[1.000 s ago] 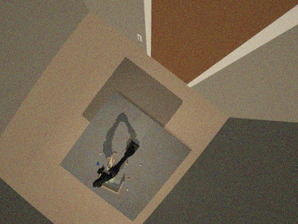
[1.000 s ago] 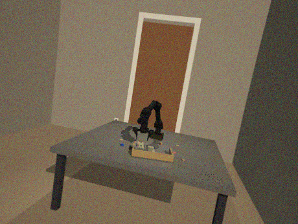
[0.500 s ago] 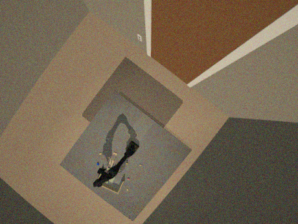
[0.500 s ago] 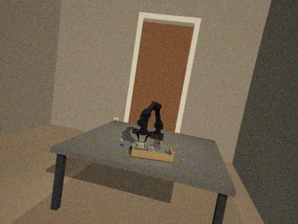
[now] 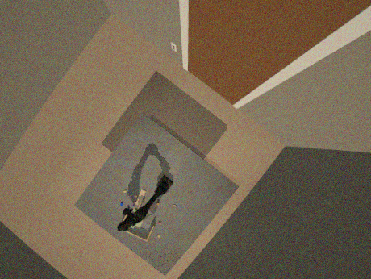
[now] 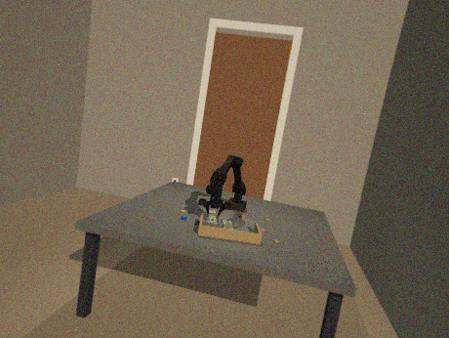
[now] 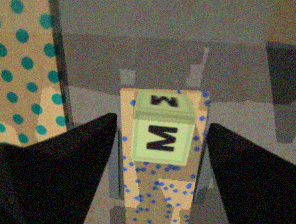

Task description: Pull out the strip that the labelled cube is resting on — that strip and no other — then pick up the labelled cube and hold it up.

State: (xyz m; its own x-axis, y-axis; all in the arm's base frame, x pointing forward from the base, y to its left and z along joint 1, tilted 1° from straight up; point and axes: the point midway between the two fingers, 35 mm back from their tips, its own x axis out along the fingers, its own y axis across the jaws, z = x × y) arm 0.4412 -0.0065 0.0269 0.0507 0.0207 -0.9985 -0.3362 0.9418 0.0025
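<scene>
Green cube marked M [image 7: 163, 130] sits just ahead of your black gripper [image 7: 160, 165] — jaws half-open, holding nothing — on the tan blue-speckled strip [image 7: 162, 192]. Closing now risks knocking the cube off; the teal-dotted strip [image 7: 27, 70] lies left — avoid it.

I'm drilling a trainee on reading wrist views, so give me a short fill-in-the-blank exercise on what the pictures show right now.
1. The green cube carries the black letter ____.
2. The cube rests on the tan strip with small ____ dots.
3. At the left edge lies another strip, whose larger dots are ____.
4. The gripper has one dark finger on each side of the cube, and holds ____.

Missing words: M; blue; teal; nothing
</scene>
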